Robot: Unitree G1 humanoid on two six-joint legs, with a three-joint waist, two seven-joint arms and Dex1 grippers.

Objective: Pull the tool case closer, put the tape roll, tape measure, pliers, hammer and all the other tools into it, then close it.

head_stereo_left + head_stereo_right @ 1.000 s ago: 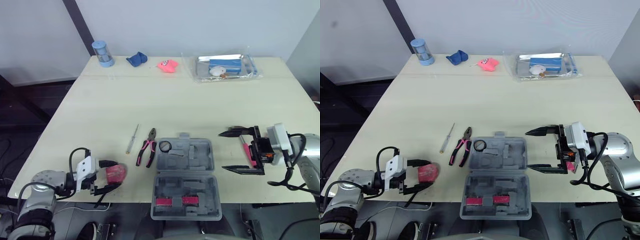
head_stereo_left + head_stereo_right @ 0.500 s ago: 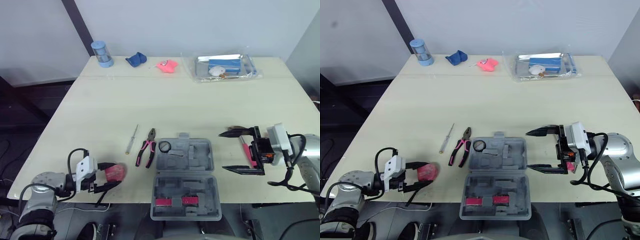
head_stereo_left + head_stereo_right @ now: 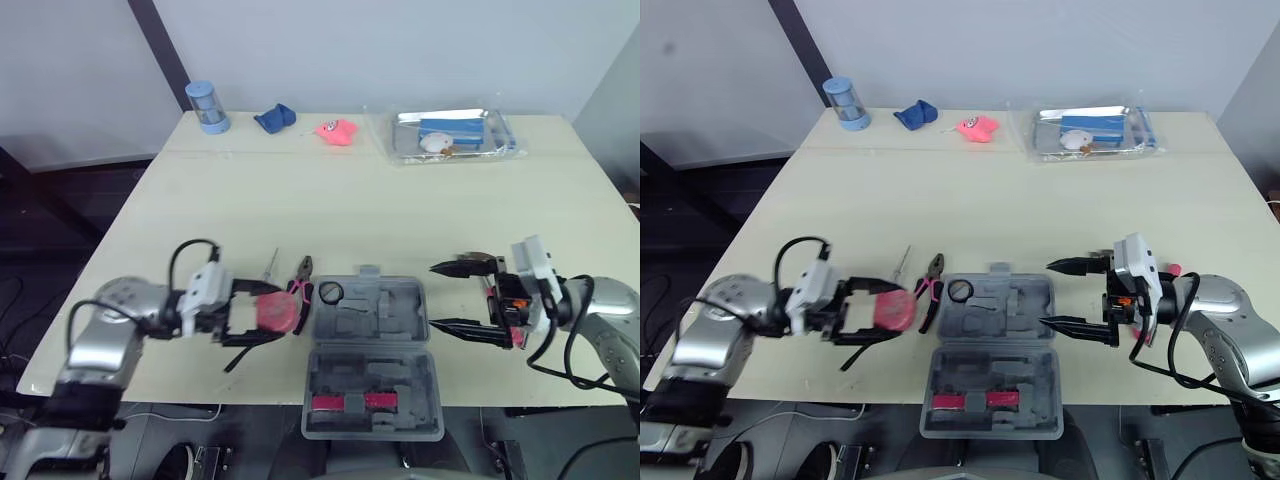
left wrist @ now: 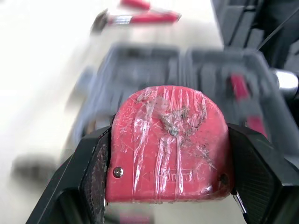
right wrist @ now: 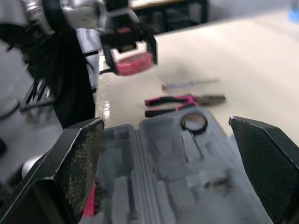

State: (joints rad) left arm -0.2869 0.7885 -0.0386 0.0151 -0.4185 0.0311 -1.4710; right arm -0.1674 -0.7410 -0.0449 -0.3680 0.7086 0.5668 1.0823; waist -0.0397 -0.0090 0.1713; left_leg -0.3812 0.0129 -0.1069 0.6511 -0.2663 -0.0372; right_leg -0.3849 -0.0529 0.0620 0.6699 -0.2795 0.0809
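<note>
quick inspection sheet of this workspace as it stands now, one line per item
surface: beige table, no spills seen
job's things: tool case open at the near edge, tape roll in it; pliers and screwdriver left of it
clutter: blue cup, blue cloth, pink item, bagged tray along the far edge
grippers: left gripper shut on red tape measure; right gripper open beside the case
cables: black loops at both wrists
surroundings: grey wall

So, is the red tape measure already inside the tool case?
No, the left end effector grips the tape measure left of the open tool case.
</note>
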